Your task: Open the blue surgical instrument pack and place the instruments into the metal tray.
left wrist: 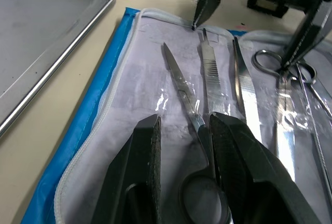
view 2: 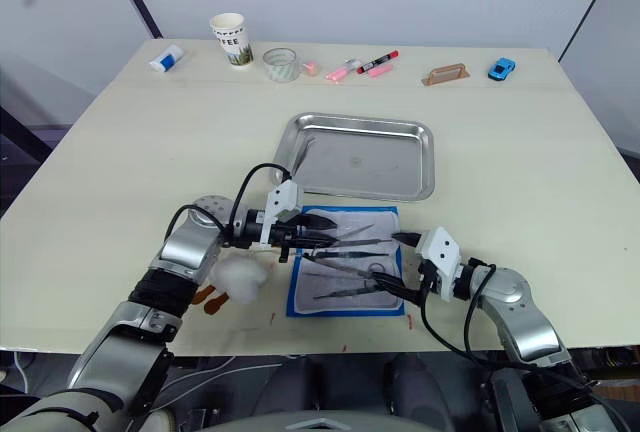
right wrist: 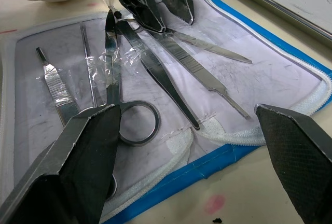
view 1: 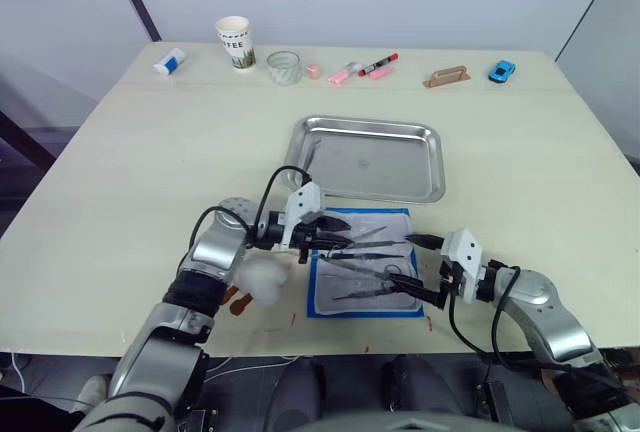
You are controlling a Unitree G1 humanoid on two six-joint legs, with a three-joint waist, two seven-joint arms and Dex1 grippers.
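Blue surgical instrument pack [view 1: 362, 264] lies unzipped and flat, lining up, exposing the instruments [right wrist: 155, 68] for picking. Left gripper [left wrist: 181, 151] sits narrowly parted astride the scissors [left wrist: 189, 130], handle ring between its fingers. Right gripper [right wrist: 192, 146] spread wide at the pack's right edge. Metal tray [view 1: 370, 157] just beyond, holds one.

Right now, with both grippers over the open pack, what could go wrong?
1. The left gripper straddles the scissors, which lie under clear film in the pack; a pull may drag the whole pack instead of freeing them.
2. The right gripper is open close to the left one over the same instruments; they could collide.
3. The tray rim sits just past the pack; a low carry might clip it.
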